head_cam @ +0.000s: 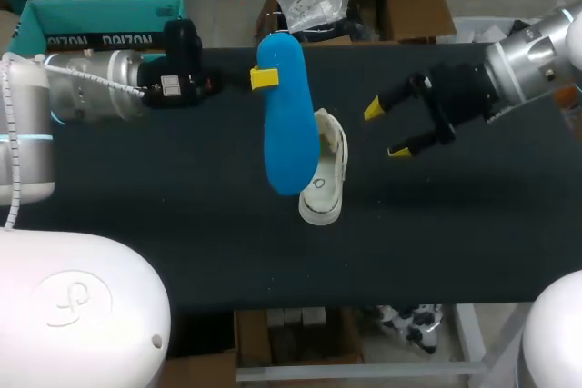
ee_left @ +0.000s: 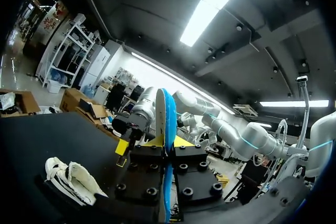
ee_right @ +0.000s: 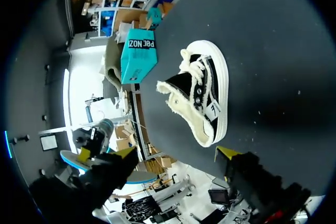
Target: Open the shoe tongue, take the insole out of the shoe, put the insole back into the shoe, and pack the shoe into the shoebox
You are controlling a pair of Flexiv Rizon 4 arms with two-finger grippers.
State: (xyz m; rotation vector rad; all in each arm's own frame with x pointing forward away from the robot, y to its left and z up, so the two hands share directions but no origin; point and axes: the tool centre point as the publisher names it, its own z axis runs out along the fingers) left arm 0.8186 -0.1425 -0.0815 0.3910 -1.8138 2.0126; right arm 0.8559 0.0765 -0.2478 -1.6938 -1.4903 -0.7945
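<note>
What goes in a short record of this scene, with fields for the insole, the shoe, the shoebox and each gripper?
Insole: insole, blue, out of the shoe, held above the table
Left gripper: left gripper, shut on the insole
Right gripper: right gripper, open, empty, beside the shoe
Shoe: on the table, not gripped
Shoebox: shoebox, teal, at the table's far left edge, shoe not in it
</note>
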